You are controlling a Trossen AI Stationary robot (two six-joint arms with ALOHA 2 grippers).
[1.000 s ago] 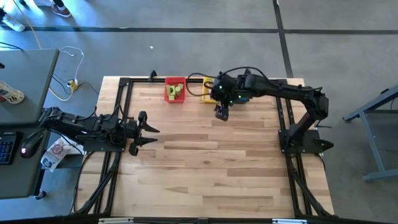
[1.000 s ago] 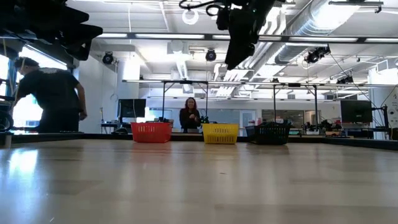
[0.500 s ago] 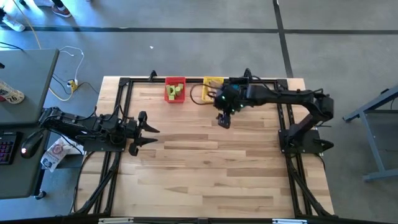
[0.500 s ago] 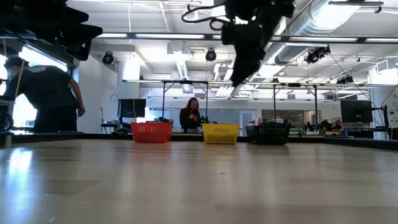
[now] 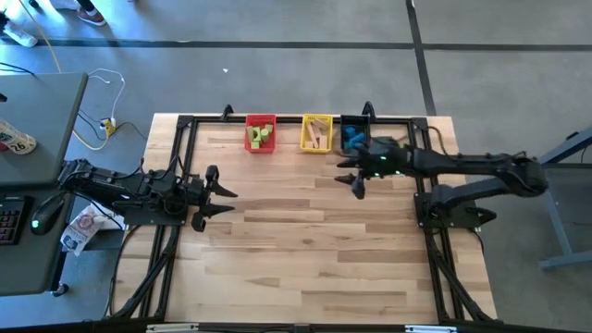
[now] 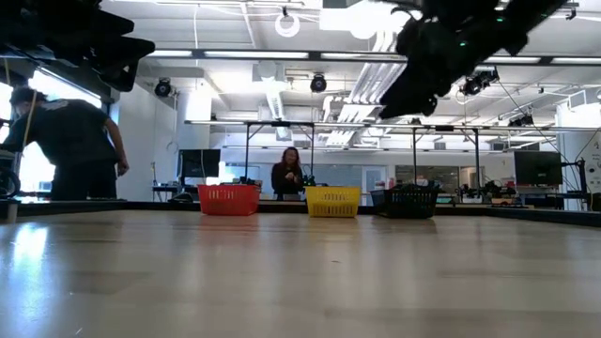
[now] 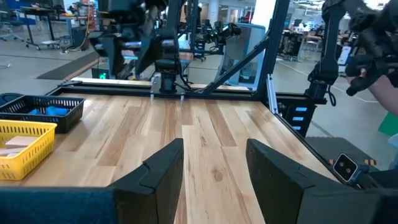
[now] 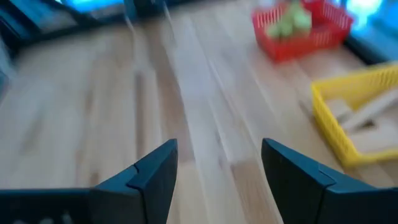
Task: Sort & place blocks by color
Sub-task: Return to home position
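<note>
Three bins stand in a row at the table's far edge. The red bin (image 5: pixel 261 132) holds light green blocks (image 8: pixel 287 22). The yellow bin (image 5: pixel 316 132) holds tan blocks (image 8: pixel 364 118). The black bin (image 5: pixel 352 135) holds blue blocks (image 7: pixel 53 110). My right gripper (image 5: pixel 354 178) is open and empty, above the table near the black bin. My left gripper (image 5: pixel 222 194) is open and empty at the table's left side.
The wooden tabletop (image 5: pixel 305 240) has a black frame along its edges. People stand in the room beyond the table (image 6: pixel 287 174). A desk with a keyboard and mouse (image 5: pixel 28 217) stands left of the table.
My right gripper has swung from over the yellow bin toward the table's right edge and a little nearer, uncovering the yellow and black bins. It has turned as the arm folded back. My left arm has kept still.
</note>
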